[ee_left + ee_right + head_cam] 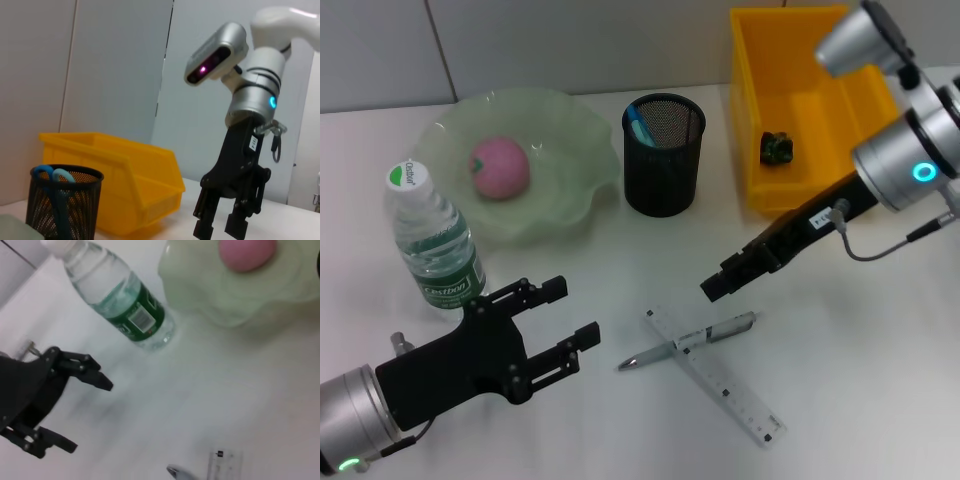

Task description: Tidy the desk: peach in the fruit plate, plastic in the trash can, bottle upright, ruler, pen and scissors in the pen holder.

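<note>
Pen lying across the ruler, mid-desk.
Your right gripper hangs just above the pen's far end, fingers a little apart, empty. Your left gripper sits wide open beside the upright bottle, holding nothing.

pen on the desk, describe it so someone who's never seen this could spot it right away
Start at the black mesh pen holder at mid-desk and come toward the near edge to the clear ruler lying flat. The pen lies across the ruler's upper end, slim, silver and black, the only round-barrelled thing there.
</note>
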`<state>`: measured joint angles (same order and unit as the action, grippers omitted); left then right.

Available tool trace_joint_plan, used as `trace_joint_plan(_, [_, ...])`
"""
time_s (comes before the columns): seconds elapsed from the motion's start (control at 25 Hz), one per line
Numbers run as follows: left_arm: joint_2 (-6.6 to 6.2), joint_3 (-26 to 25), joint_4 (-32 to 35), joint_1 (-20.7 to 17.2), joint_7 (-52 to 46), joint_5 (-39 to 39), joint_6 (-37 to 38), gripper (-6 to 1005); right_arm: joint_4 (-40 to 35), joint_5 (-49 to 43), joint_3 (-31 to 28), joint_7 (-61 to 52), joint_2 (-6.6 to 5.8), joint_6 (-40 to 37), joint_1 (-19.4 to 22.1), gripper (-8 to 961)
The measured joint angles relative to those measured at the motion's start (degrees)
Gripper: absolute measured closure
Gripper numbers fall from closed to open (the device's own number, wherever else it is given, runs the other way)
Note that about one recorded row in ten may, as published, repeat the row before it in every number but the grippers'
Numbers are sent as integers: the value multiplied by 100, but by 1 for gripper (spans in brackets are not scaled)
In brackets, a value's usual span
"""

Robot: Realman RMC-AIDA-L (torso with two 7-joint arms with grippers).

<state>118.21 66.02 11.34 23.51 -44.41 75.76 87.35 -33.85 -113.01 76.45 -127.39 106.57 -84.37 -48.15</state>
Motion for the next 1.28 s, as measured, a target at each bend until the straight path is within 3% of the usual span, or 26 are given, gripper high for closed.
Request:
trace_joint_plan(0.4, [-20, 111, 188, -200, -10, 0, -65, 329, -723, -1395, 16, -1421, 413, -402, -636, 320])
trace_joint_plan(0.84, [-17, 237, 273, -277, -200, 207, -223, 329, -896, -3207, 108, -2237, 1268, -541, -1395, 320])
trace_joint_plan(1.28, [-17, 235, 281, -311, -225, 285, -211, 329, -788, -2911, 856, -2733, 1329, 1, -1504, 321])
